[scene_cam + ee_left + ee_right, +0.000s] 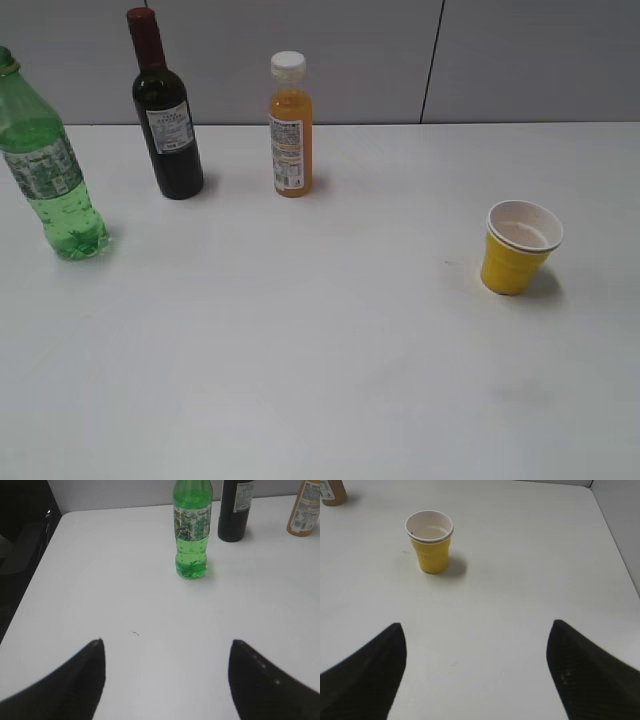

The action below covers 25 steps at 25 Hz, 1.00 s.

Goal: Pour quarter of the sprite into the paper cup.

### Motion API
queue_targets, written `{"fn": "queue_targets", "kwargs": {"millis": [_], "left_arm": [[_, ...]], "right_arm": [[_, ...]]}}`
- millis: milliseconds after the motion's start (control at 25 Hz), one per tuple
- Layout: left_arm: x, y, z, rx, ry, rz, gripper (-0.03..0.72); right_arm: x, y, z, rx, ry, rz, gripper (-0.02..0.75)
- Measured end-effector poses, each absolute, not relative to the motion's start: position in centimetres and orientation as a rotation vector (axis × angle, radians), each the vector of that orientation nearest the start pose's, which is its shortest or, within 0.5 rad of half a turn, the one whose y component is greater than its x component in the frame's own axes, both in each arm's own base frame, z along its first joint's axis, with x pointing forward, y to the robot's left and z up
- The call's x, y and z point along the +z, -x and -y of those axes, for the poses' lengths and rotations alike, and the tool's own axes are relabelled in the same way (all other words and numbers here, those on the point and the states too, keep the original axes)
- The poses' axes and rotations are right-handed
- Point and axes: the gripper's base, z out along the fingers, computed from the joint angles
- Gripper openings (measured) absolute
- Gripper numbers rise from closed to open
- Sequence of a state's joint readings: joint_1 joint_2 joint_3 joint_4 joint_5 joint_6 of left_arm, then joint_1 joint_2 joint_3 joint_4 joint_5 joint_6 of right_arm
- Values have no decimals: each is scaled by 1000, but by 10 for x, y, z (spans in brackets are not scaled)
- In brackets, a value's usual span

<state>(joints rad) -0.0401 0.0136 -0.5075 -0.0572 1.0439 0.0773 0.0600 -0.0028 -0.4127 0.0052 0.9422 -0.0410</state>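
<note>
The sprite (pixel 48 160) is a translucent green bottle standing upright at the far left of the table; it also shows in the left wrist view (pixel 191 530). The yellow paper cup (pixel 519 248) stands upright at the right, white inside; it also shows in the right wrist view (pixel 431 541). My left gripper (pixel 166 642) is open and empty, well short of the sprite. My right gripper (pixel 476 625) is open and empty, well short of the cup. Neither gripper shows in the exterior view.
A dark wine bottle (pixel 165 115) and an orange juice bottle (pixel 290 128) stand at the back of the white table (pixel 300 350). The table's left edge (pixel 35 580) and right edge (pixel 615 540) show in the wrist views.
</note>
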Motion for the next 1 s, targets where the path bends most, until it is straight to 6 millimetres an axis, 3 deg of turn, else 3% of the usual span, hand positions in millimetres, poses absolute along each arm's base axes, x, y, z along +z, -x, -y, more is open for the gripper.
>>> {"fn": "queue_targets", "kwargs": {"millis": [440, 600, 1000], "left_arm": [[281, 3, 4, -45, -121, -2029, 582], [281, 3, 4, -45, -121, -2029, 582], [281, 3, 4, -45, -121, -2029, 582]], "right_arm": [[262, -9, -1, 18, 101, -2007, 668], [274, -9, -1, 18, 98, -1912, 662], [297, -43, -3, 17, 91, -1777, 640]]}}
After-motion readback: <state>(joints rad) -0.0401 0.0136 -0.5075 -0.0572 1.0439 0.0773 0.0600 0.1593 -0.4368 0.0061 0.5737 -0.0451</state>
